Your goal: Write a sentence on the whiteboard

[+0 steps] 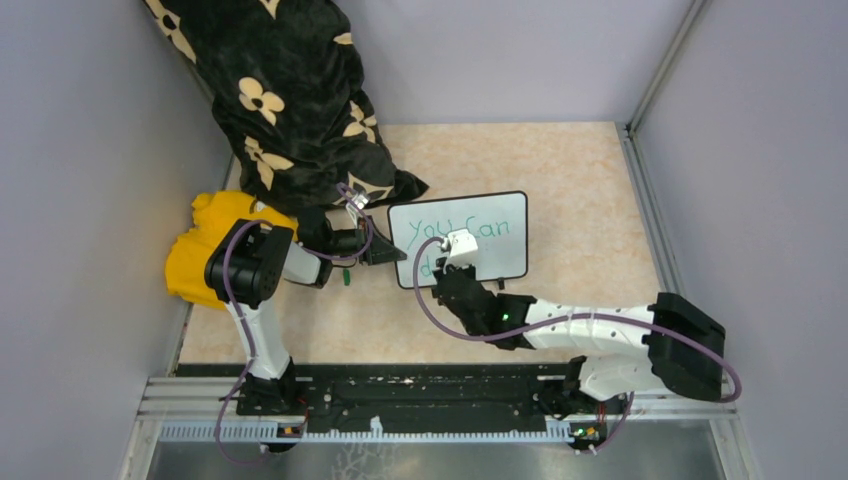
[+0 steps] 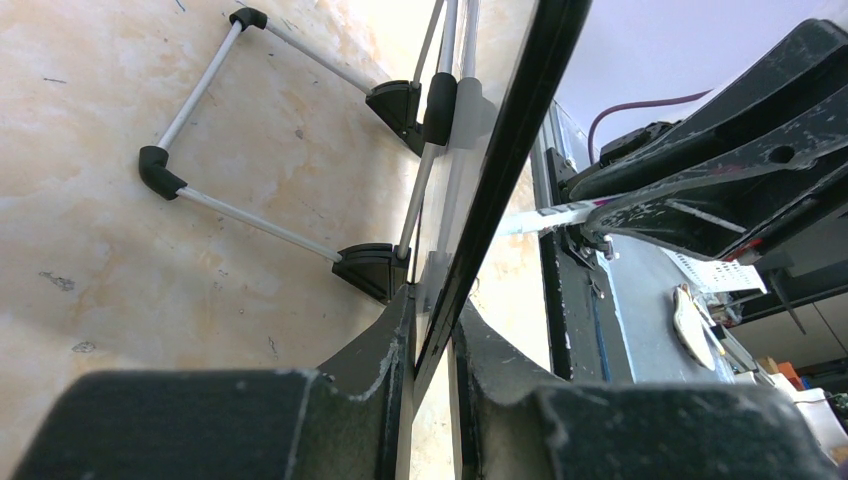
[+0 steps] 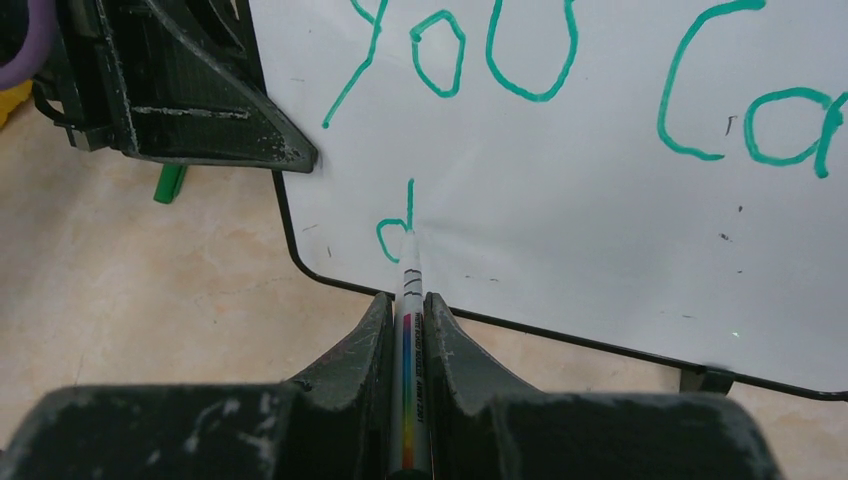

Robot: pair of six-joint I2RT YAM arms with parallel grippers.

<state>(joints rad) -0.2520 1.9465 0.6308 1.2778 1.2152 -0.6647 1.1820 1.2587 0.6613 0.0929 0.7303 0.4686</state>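
Note:
The whiteboard (image 1: 490,225) stands mid-table, black-framed and tilted on its stand. Green lettering (image 1: 455,228) on it reads "You Can", with a "d" starting the second line (image 3: 395,235). My left gripper (image 1: 385,250) is shut on the board's left edge (image 2: 470,260); the frame runs between its fingers. My right gripper (image 1: 447,275) is shut on a white marker (image 3: 410,330) with a rainbow stripe. The marker tip touches the board on the stem of the "d". The board also shows in the right wrist view (image 3: 600,200).
A black cloth with cream flowers (image 1: 290,90) and a yellow object (image 1: 200,250) lie at the back left. A green marker cap (image 3: 170,183) lies on the table by the left gripper. The board's wire stand (image 2: 250,140) rests on the beige tabletop.

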